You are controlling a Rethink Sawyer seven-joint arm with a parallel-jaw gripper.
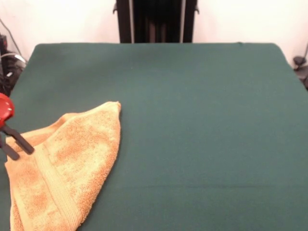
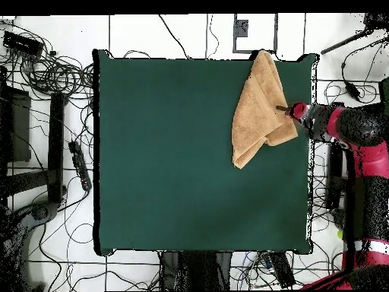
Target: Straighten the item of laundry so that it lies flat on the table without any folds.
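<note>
The towel (image 1: 67,163) is fluffy, rough terry cloth; the table (image 1: 192,120) wears matt, felt-like green cloth.

Count: 1 towel, 1 table, 1 arm, 1 gripper.

One orange-yellow towel (image 1: 67,163), lying in folded layers, with one woven band showing in the front view, sits at about 1 o'clock on the single green table (image 2: 175,152) in the overhead view. One red and black arm (image 2: 357,129) at 3 o'clock carries one gripper (image 1: 14,144), and two dark fingers (image 1: 21,142) show in the front view. Loose cables on the floor: many, can't count them.
</note>
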